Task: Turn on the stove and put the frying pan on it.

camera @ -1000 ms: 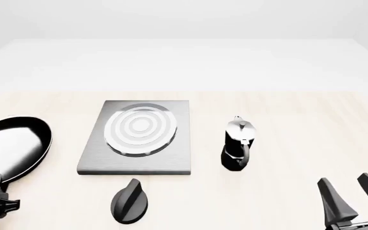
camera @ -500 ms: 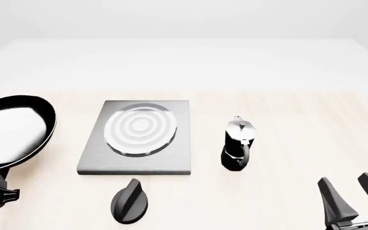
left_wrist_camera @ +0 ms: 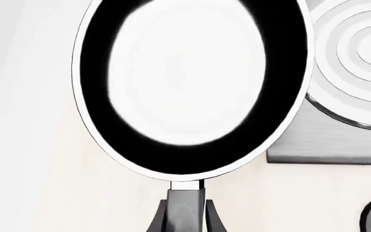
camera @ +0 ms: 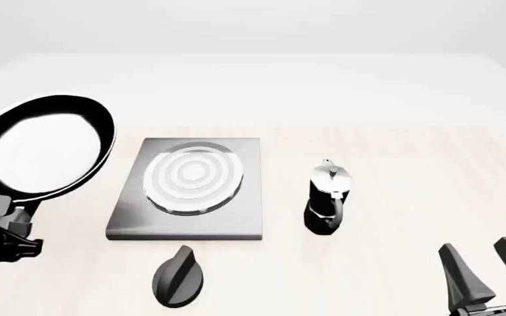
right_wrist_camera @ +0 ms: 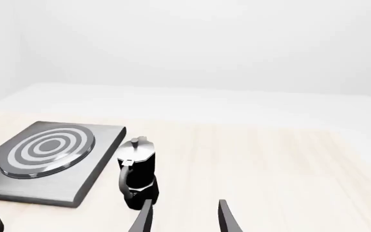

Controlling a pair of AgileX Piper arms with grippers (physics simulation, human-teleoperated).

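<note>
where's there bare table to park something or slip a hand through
Widest bare patch: right of the moka pot, running out to the table's right side, ahead of the right gripper. The far strip behind the stove is bare too. Crowded: the narrow gap between stove and knob, and the left side, where the left gripper holds the frying pan.

pale wood table (camera: 394, 184), white walls (camera: 253, 26)

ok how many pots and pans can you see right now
2. The frying pan is held up by the left hand, left of the stove. The moka pot stands on the table right of the stove.
</note>
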